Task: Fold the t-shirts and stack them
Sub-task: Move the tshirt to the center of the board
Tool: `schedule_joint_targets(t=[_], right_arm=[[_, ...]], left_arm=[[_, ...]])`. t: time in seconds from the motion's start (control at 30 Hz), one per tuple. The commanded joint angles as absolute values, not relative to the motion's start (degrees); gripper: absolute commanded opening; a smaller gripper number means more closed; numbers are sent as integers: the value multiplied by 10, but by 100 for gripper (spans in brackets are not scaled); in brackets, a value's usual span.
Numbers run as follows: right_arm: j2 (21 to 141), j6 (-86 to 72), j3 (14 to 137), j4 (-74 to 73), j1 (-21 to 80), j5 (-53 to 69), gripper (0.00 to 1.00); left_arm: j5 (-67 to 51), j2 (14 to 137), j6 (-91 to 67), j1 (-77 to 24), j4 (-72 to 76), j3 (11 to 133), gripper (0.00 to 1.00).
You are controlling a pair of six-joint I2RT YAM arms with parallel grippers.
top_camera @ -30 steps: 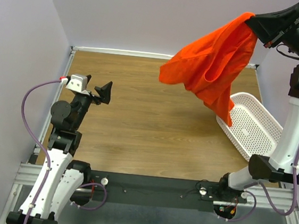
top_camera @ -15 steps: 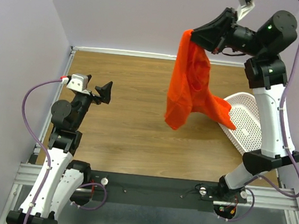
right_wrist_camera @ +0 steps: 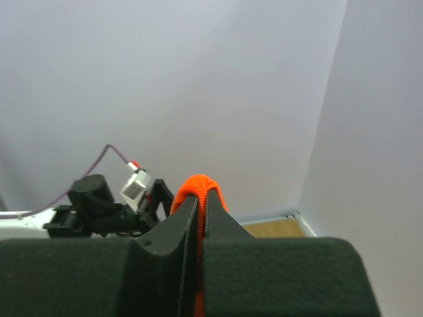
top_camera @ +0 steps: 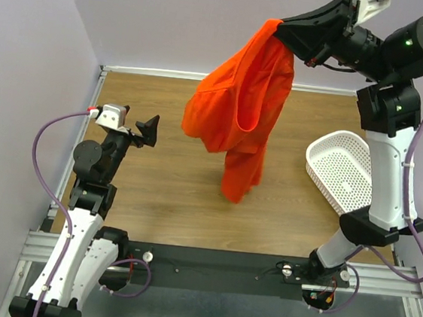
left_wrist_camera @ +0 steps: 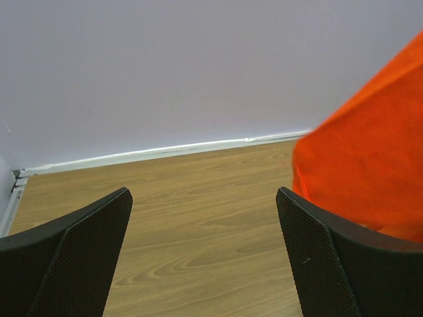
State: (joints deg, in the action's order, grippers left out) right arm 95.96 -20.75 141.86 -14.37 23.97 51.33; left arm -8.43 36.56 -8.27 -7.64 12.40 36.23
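Hidden: collar of the bright orange cloth t-shirt lost in bunched folds.
Place: hanging above the middle of the wooden table, top at 1 o'clock.
Right gripper: clenched on its top edge.
Left gripper: released, 9 o'clock.
Nearby: white perforated plastic basket, 3 o'clock, apart.

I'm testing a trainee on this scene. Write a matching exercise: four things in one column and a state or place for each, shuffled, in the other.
Column 1
1. t-shirt
2. basket
3. left claw
4. right claw

Column 2
A. open, holding nothing
B. resting at the right side of the table
C. shut on a pinch of orange cloth, raised high
D. hanging in the air over the wood

Pairs: 1-D, 2-B, 3-A, 4-C
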Motion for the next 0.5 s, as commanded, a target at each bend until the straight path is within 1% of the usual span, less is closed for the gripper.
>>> schedule_joint_targets(t=[0.0,0.13,0.23,0.27,0.33,0.47], right_arm=[[961,-117,1384,-213,243,416,10],[935,-39,1267,-228,243,374,10],[913,-18,1208,-230,243,404,11],[906,-5,1162,-230,243,415,14],[889,14,1123,-230,243,436,14],[847,56,1013,-232,243,402,14]], left_arm=[[-81,363,-73,-78,132,369,98],[-87,360,-76,-79,133,369,98],[-91,358,-77,-79,134,370,98],[-93,358,-76,-78,134,369,98],[-97,356,-78,-79,134,369,98],[-104,355,-79,-79,135,369,98]])
